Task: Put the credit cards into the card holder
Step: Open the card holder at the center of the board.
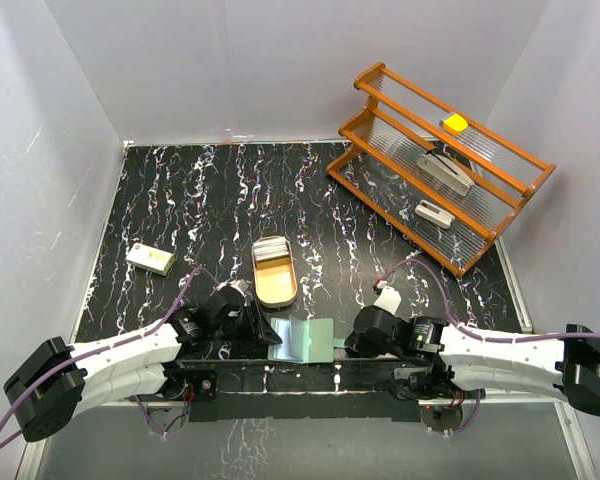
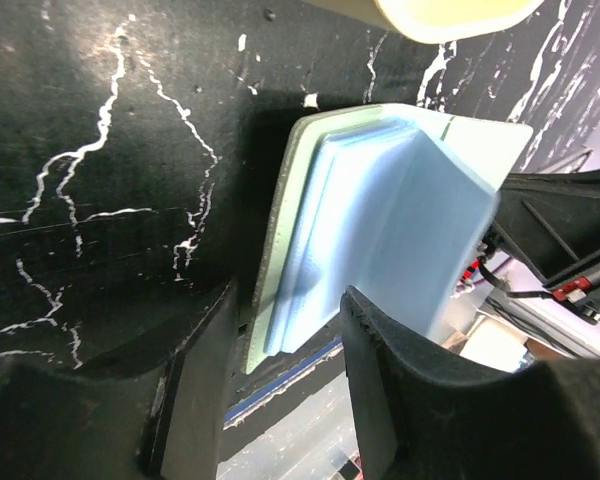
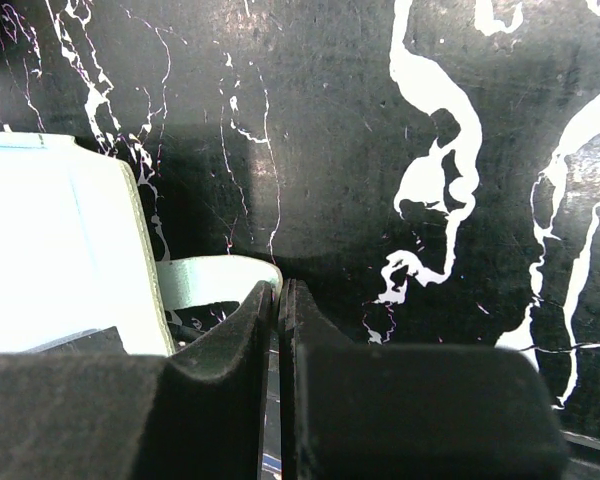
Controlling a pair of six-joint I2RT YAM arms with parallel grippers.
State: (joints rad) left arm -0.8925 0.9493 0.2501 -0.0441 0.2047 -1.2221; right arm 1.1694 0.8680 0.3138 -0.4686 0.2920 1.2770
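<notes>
The card holder (image 1: 302,340) lies open near the table's front edge, between my two grippers, with its pale blue pockets (image 2: 380,220) facing up. My left gripper (image 2: 285,300) is open, its fingers on either side of the holder's near left corner (image 1: 263,335). My right gripper (image 3: 280,285) is shut on the holder's pale green snap tab (image 3: 215,275) at the right side (image 1: 352,340). The credit cards (image 1: 270,248) sit as a small grey-white stack at the far end of an oval tan tray (image 1: 277,285), just behind the holder.
An orange wooden rack (image 1: 440,165) stands at the back right with a yellow item (image 1: 455,122) and white devices on it. A small white box (image 1: 150,258) lies at the left. The tray's rim (image 2: 450,15) is close above the holder.
</notes>
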